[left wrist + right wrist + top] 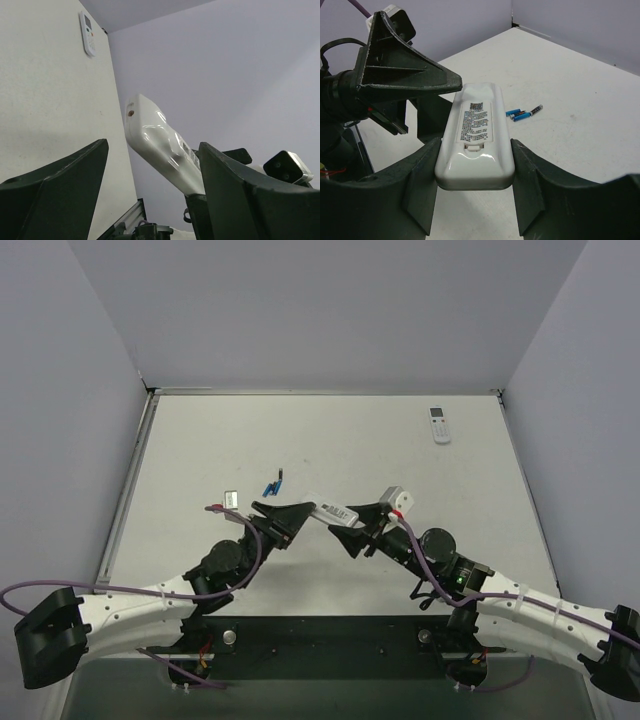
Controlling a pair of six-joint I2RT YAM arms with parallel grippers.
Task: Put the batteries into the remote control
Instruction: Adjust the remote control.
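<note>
The left gripper [152, 146] stood wide open, its fingers flanking the far end of the remote control [477, 112] with no evident grip. The batteries [271, 484] lay together on the table [350, 450] just beyond. The right gripper [476, 146] was clamped on the remote control's near end, label side up. A second remote [440, 425] lay far right.

left arm [130, 602], right arm [520, 605]: bent inward, tips set close | left pincer [152, 150]: spread wide | right pincer [475, 165]: clamped on remote [476, 120]

Bright, even diffuse light; faint soft shadows; glare streaks on remote control [159, 134]; focus mostly sharp
</note>
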